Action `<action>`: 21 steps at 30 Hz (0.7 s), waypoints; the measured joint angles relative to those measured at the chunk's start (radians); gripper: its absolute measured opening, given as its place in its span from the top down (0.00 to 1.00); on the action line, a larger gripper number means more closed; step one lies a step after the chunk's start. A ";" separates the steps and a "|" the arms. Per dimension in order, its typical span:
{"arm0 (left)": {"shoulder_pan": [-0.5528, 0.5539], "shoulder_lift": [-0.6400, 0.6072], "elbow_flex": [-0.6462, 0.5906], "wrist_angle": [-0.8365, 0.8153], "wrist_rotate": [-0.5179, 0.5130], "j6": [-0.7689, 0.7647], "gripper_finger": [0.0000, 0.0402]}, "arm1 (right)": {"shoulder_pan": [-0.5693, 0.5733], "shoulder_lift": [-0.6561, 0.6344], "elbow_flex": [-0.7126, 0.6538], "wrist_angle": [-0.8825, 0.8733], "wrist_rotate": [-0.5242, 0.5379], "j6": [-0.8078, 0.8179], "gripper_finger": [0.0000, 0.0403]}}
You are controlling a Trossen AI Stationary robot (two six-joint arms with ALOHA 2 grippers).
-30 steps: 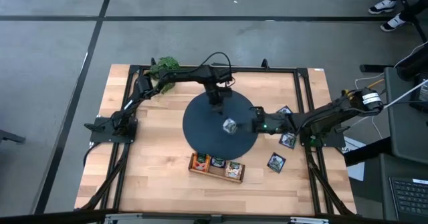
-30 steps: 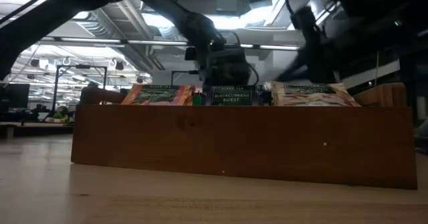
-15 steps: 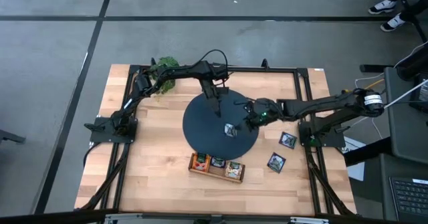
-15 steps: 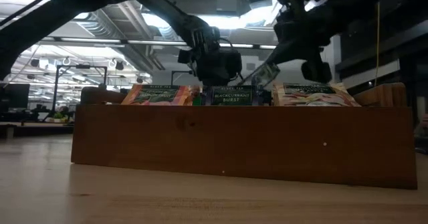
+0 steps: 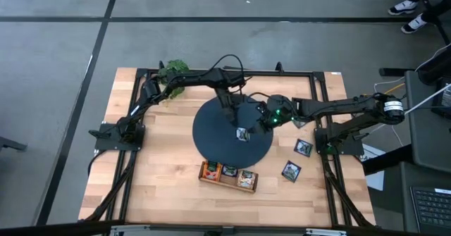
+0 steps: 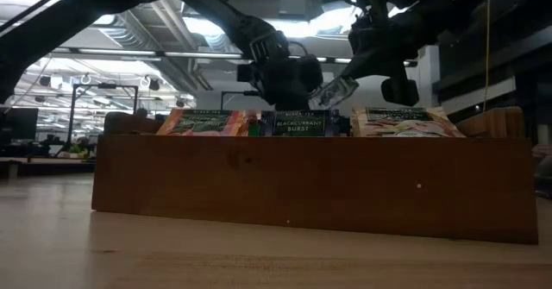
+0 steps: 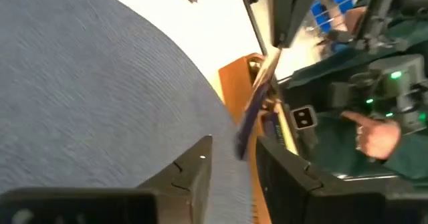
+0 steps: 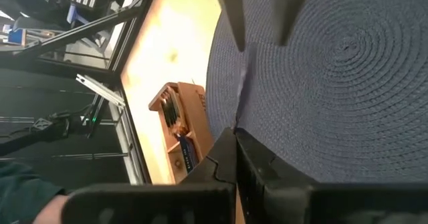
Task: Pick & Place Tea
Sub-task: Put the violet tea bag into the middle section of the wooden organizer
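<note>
Handover above mat (image 5: 211,134): right hand (image 5: 255,125) pinches sachet (image 5: 243,133); left hand (image 5: 230,116) spread around it, must close.

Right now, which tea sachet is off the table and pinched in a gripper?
The sachet above the round mat, pinched by the right gripper; the three loose sachets beside the mat lie flat on the table.

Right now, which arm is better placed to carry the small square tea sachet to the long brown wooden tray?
Right: its claw is shut on the sachet above the round dark mat; the left claw stands open.
</note>
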 joint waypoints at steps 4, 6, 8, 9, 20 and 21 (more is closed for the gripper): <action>-0.005 0.000 0.000 0.069 0.003 -0.004 0.67 | -0.002 0.000 0.000 0.000 -0.005 0.000 1.00; -0.009 0.000 0.000 0.097 0.023 -0.021 0.66 | -0.002 0.000 0.000 0.001 -0.001 0.000 1.00; -0.012 0.000 0.001 0.107 0.037 -0.026 0.66 | -0.003 0.000 0.000 0.001 0.001 -0.002 1.00; -0.016 -0.001 0.001 0.107 0.039 -0.024 0.66 | -0.005 0.000 0.000 0.001 0.007 -0.003 1.00; -0.046 -0.001 0.001 0.106 0.022 -0.011 0.75 | -0.042 0.000 0.000 0.001 0.046 -0.004 1.00; -0.046 -0.001 0.001 0.106 0.012 -0.010 0.77 | -0.042 0.000 0.000 0.001 0.046 -0.003 1.00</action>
